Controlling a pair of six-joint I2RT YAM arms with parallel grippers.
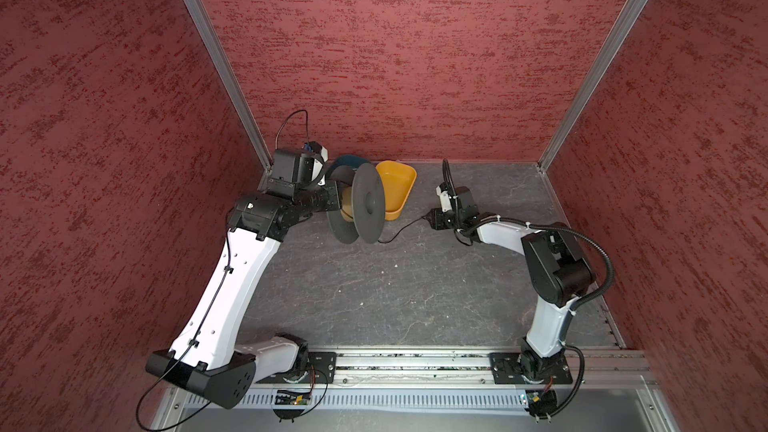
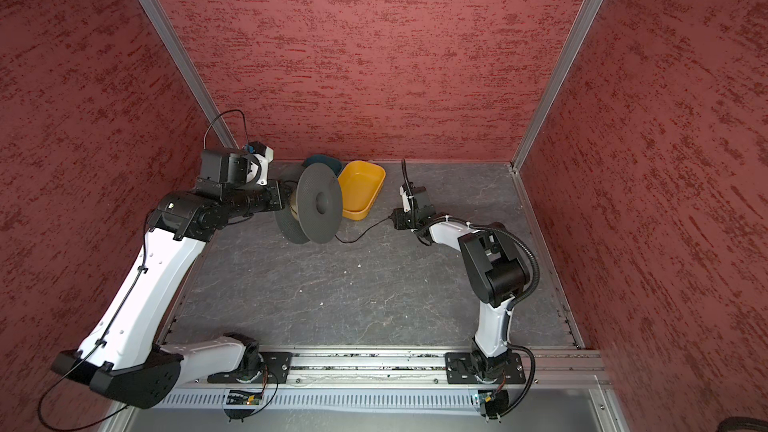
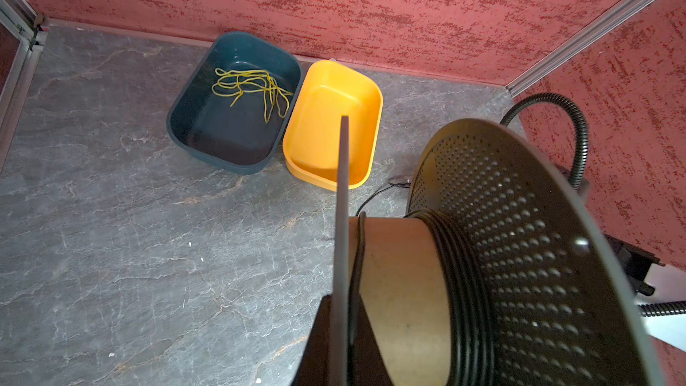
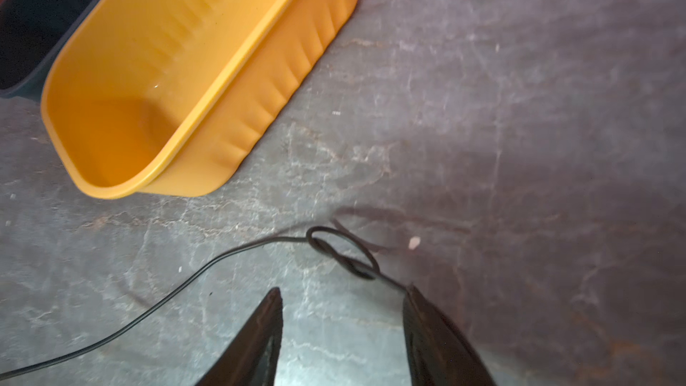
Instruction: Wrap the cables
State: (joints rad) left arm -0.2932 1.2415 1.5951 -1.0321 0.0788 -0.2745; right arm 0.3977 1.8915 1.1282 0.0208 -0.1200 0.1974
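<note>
Above the grey counter point(image 1: 415, 292), toward ten o'clock in a top view, my left pincer point(image 3: 343, 306) clamps one flange of the spool point(image 1: 368, 201); the cable point(image 4: 289, 238), light and limp by my judgement, lies partly wound on its core, its tail trailing toward three o'clock to my right pincer point(image 4: 343, 288), whose jaws stand apart, gripping nothing; I judge the stretch just short of the knot point(image 4: 341, 258) the surest hold.

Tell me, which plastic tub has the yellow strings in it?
The dark teal plastic tub: thin yellow-green strands lie on its floor. The yellow plastic tub beside it holds nothing visible.
</note>
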